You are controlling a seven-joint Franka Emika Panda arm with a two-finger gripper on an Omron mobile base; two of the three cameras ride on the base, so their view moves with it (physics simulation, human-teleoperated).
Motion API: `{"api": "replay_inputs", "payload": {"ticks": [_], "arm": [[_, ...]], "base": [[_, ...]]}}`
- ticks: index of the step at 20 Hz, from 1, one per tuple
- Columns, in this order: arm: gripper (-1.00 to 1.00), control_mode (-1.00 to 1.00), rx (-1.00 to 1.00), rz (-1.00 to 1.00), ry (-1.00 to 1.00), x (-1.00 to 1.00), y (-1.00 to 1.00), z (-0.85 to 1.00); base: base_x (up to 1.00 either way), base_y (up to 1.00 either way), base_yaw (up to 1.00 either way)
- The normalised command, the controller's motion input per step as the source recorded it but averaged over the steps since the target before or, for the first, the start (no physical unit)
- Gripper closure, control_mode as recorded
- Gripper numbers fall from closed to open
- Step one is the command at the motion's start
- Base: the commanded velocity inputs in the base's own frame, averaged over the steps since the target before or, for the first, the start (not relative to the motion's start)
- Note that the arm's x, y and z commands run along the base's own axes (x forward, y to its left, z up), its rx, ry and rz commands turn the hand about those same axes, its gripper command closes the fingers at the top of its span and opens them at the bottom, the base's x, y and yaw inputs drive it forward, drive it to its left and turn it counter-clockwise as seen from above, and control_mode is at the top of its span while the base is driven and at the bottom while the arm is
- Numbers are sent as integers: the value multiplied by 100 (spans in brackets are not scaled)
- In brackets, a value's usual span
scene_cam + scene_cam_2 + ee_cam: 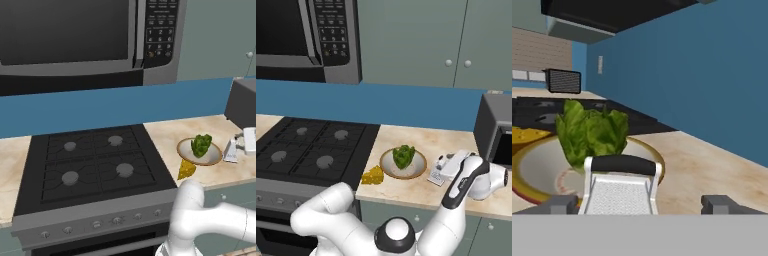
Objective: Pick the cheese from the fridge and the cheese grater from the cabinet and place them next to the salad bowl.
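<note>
Cheese grater [437, 173] sits on the counter [466, 142] just right of the salad bowl [403, 164], upright, dark handle on top in the hand view. Cheese [373, 175] lies on the counter at the bowl's front-left, just beside its rim, next to the stove [306, 150]. Green leaves are piled in the bowl's middle. A dark toaster oven [495, 132] stands at the counter's right end, microwave [90, 35] above the stove, grey-green cabinet [416, 40] doors above the counter. Pincer [640, 204] is low at the grater's right side, pointing toward the bowl; fingertips [563, 204] spread wide, open, the grater standing between them, contact not clear. Arm bends in from the right, forearm low over the counter edge.
</note>
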Motion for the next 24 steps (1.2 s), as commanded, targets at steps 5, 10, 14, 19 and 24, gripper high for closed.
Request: {"api": "replay_inputs", "payload": {"ticks": [5, 10, 14, 19, 24], "arm": [[-100, -100, 0, -3, 1, -31, 0, 0], [-100, -100, 0, -8, 2, -45, 0, 0], [-100, -100, 0, -12, 0, -49, 0, 14], [-100, -100, -6, -14, 8, -42, 0, 50], [-100, -100, -36, -10, 12, -66, 14, 32]], "base": [[0, 0, 0], [0, 0, 0], [0, 0, 0], [0, 0, 0], [0, 0, 0]]}}
